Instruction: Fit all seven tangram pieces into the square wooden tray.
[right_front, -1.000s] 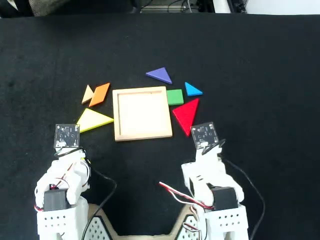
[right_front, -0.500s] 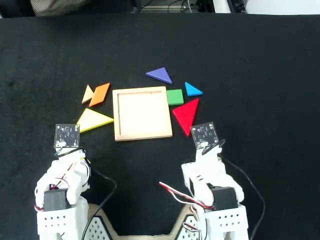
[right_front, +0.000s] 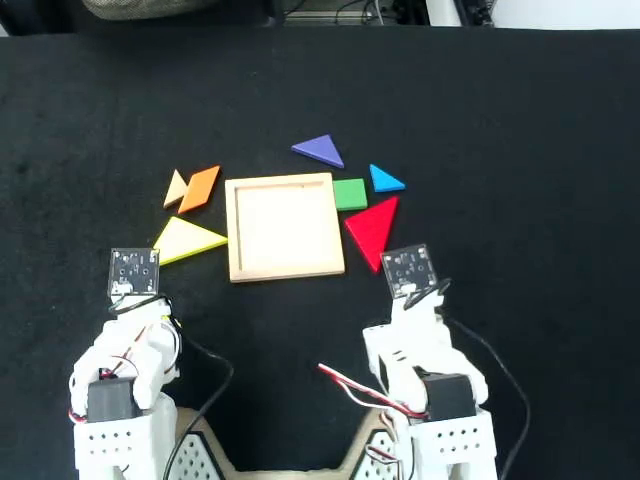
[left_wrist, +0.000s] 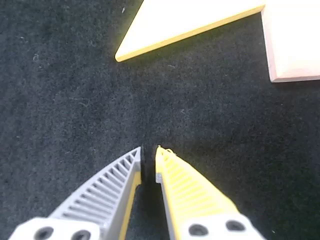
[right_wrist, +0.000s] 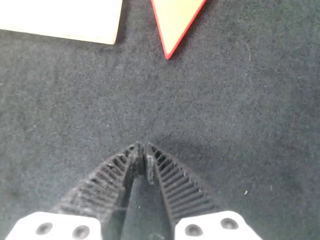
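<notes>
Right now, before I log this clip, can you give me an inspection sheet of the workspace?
Surface: black cloth, flat, covering the table.
Job's things: wooden tray empty; purple triangle, blue triangle, green square, red triangle, yellow triangle, orange parallelogram and cream triangle all lie outside around it.
Clutter: nothing seen.
Jaws: left arm, slightly open and empty above cloth near the yellow triangle; right arm, shut and empty near the red triangle's tip.
Cables: red and white wires and black leads by the arm bases, away from the pieces.
Surroundings: cables beyond the table's far edge.

Bright even light, faint soft shadows
</notes>
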